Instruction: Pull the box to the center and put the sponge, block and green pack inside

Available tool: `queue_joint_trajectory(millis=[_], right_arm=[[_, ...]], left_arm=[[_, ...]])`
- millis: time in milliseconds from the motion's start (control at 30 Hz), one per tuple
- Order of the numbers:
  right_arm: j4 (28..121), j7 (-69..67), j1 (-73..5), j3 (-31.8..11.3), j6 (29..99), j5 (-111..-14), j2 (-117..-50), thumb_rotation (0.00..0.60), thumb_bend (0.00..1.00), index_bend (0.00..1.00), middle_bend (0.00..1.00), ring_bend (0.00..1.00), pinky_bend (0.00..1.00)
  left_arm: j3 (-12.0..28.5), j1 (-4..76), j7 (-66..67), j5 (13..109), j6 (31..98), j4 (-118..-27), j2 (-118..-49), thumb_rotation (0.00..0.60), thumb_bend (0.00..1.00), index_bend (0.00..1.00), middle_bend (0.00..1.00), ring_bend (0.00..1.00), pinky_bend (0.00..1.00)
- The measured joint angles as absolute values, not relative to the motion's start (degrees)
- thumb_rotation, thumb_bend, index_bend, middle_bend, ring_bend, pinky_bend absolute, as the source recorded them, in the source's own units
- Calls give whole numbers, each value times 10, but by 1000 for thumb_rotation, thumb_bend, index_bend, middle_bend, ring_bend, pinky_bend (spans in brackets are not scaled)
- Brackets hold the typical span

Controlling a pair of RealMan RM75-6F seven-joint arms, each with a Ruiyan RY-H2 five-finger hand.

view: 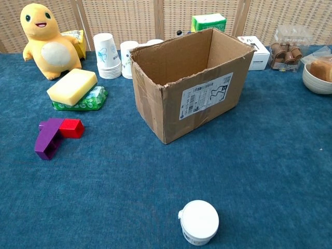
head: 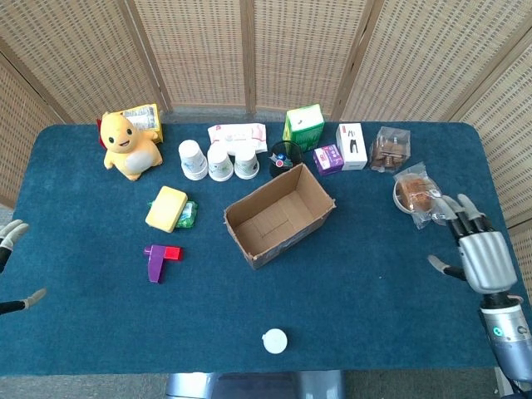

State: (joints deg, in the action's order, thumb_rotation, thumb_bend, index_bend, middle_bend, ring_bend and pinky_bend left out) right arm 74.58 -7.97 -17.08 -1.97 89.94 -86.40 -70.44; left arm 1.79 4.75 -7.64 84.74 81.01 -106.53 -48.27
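The open cardboard box (head: pixel 278 214) (view: pixel 189 88) stands mid-table, and what I see of its inside is empty. To its left the yellow sponge (head: pixel 166 208) (view: pixel 71 85) lies on top of the green pack (head: pixel 188 214) (view: pixel 85 99). The purple and red block (head: pixel 158 259) (view: pixel 54 134) lies in front of them. My right hand (head: pixel 480 253) hovers at the table's right edge, far from the box, fingers spread and holding nothing. Only the fingertips of my left hand (head: pixel 10 237) show at the far left edge, spread apart and empty. Neither hand appears in the chest view.
Along the back are a yellow plush toy (head: pixel 126 145), stacked paper cups (head: pixel 219 160), a green carton (head: pixel 304 126), small white boxes (head: pixel 352 145) and snack bags (head: pixel 391 148). A wrapped bowl (head: pixel 420 195) sits just beyond my right hand. A white jar (view: pixel 199 222) stands near the front edge.
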Motion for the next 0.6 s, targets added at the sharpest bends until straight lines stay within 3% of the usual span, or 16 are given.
queue_joint_trajectory(millis=[267,600], right_arm=[[682,-120,-97,-11,909,-826,-748,600,0,53,0,0,245],[756,-108,-68,-13,925,-838,-713,600,0,58,0,0,233]], left_arm=[[14,74,-51,854,767,-1043,-506,600,103,0,0,0,0],[21,157,0,889,678,-982,-575,600,104,0,0,0,0]])
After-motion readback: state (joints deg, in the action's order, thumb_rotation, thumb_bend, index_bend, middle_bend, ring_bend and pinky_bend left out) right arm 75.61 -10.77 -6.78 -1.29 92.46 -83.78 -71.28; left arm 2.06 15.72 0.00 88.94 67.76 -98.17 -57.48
